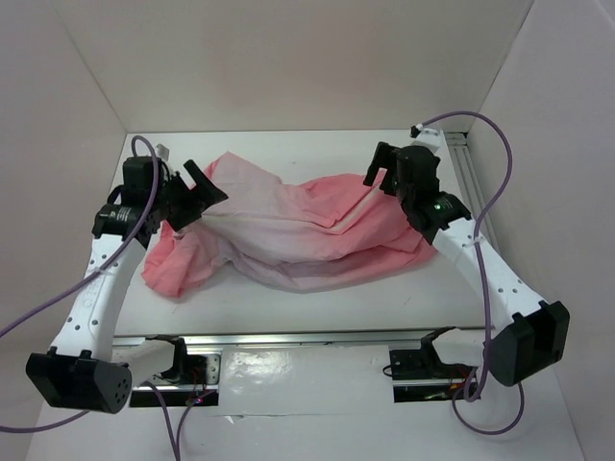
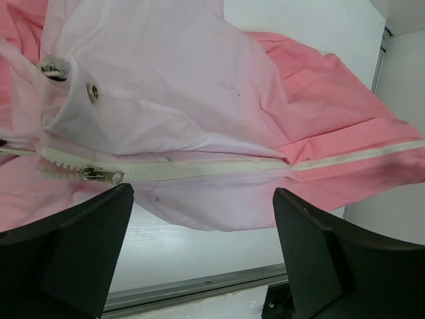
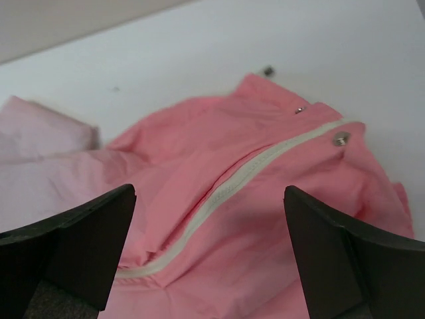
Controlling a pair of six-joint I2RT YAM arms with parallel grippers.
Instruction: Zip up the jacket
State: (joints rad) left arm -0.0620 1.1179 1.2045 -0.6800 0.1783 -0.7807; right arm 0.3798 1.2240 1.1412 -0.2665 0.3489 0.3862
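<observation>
The large salmon-pink thin fabric jacket lies crumpled across the middle of the flat white table. It is stretched left to right between the 2 arms, with its paler pinkish-white lining turned up on the left half. That layout puts the long light-coloured zipper in a fairly straight line from one arm to the other, which suits holding one end while the other end is worked. The left gripper hovers over the left end of the garment with its jaws spread wide and nothing between them. Its wrist view looks down on the small metal slider, which sits at the left of the zipper, near a round metal snap. To the right of the slider the teeth look meshed. To its left the 2 rows seem to part slightly, though folds make this hard to tell. The right gripper hangs above the far right end, also wide apart and empty. Its wrist view shows the zipper closed along the pink cloth. Judging by this, the zipping looks nearly or fully done.
</observation>
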